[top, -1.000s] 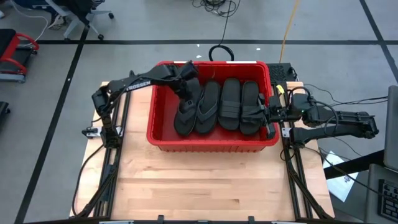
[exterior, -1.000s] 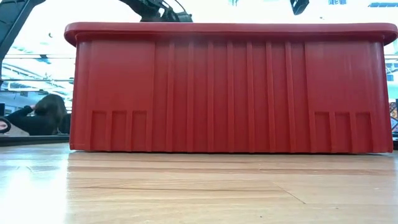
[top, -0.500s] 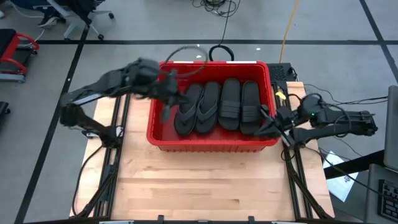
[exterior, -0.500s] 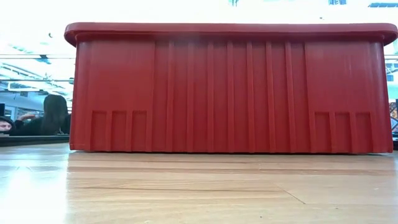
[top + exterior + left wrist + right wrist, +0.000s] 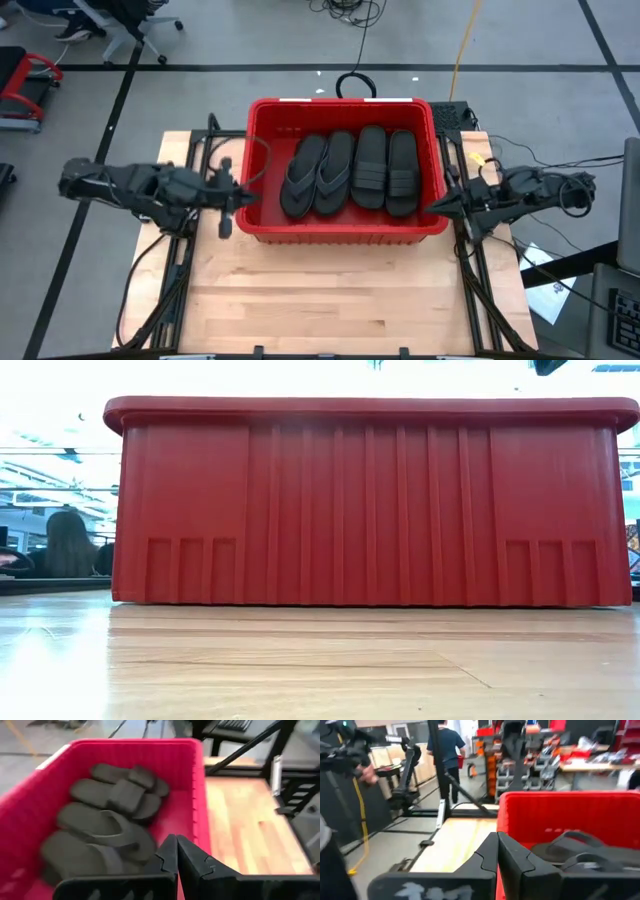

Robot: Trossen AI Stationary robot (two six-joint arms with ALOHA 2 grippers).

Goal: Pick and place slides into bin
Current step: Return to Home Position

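You can see the red bin [image 5: 342, 230] at the back of the table [image 5: 330, 300]. The black slides [image 5: 370, 165] lie side by side inside it. Your left gripper [image 5: 245, 197] is just beside the bin's left wall. Its jaws are pressed together with nothing in them. Your right gripper [image 5: 438, 207] is by the bin's right wall, and its jaws are closed and empty too.

High view: top four slides [image 5: 370, 170] cover those beneath, count unclear | Low view: red bin [image 5: 370, 500] wall hides all slides | Right wrist view: bin cut off at edge, person [image 5: 448, 745] beyond bench [image 5: 455, 840] blurred
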